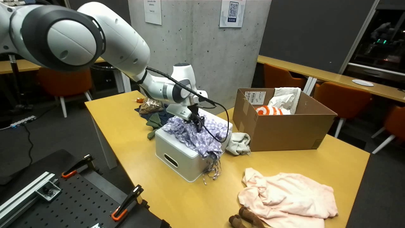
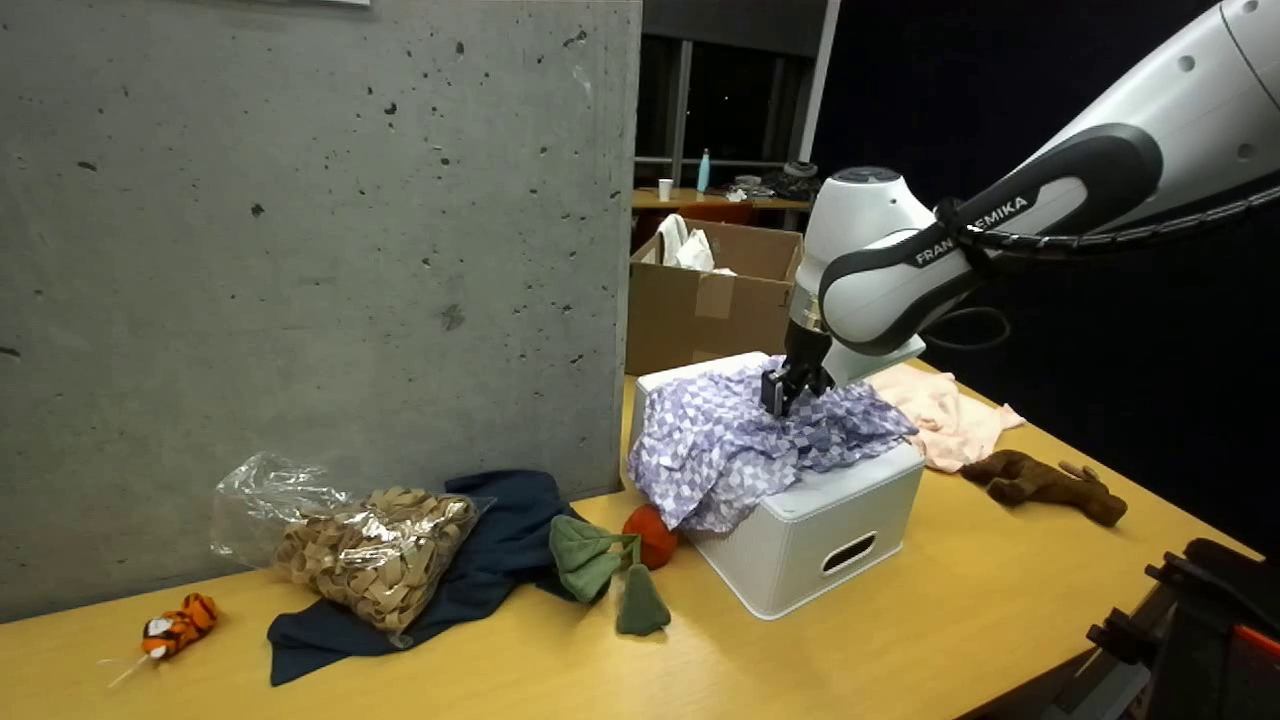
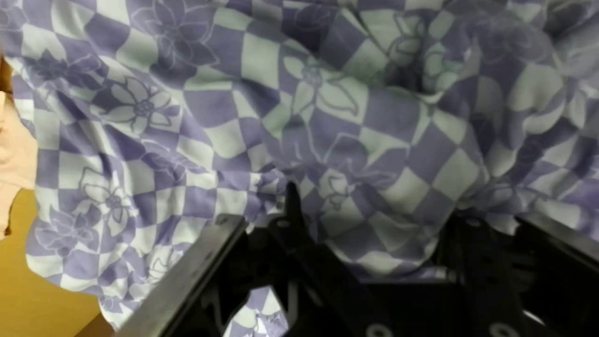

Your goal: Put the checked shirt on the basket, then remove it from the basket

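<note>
The checked shirt (image 2: 715,440) lies in a messy heap on top of the white basket (image 1: 191,171). The gripper (image 3: 369,210) points down into the shirt, near the middle of the heap. Its fingers (image 3: 294,215) are spread apart, and a puffy fold of the shirt sits in the gap between them. The tips are dark and blurry, but both fingers press on the cloth. In the wrist view, the shirt is under the fingers, past their tips and out on both sides.

In both exterior views, parts of the shirt hang over the edges of the basket. In an exterior view, thin strings (image 1: 214,169) dangle beside it. The basket stands on a yellow table (image 1: 177,202). A gray cloth (image 1: 239,144) is bunched between the basket and a big brown box (image 1: 284,133). A pink cloth (image 1: 294,196) lies apart from the basket.
</note>
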You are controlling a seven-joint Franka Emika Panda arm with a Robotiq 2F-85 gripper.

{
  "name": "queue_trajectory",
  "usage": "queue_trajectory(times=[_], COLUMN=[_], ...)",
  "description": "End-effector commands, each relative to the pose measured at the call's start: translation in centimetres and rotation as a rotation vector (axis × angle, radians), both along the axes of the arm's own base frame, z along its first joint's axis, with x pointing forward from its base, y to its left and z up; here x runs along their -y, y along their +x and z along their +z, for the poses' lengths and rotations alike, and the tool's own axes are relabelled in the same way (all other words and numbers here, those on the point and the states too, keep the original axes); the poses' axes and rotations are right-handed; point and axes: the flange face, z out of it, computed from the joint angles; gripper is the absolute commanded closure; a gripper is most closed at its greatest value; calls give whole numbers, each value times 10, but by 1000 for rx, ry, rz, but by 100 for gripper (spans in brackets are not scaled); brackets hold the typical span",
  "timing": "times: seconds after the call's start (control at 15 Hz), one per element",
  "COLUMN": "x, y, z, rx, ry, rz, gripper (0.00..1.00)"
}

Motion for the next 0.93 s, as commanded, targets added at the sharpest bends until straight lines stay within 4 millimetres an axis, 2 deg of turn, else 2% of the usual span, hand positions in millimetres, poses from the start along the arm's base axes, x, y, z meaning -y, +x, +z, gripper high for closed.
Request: queue_trajectory(times=[0.0, 0.27, 0.47, 0.67, 0.87], x=[8, 30, 51, 74, 108], y=[-8, -26, -46, -72, -108], z=[49, 123, 183, 239, 285], rx=[33, 95, 138, 187, 218], ry=[6, -15, -40, -64, -103], rz=[-17, -57, -94, -129, -179], gripper=[66, 66, 66, 66, 66])
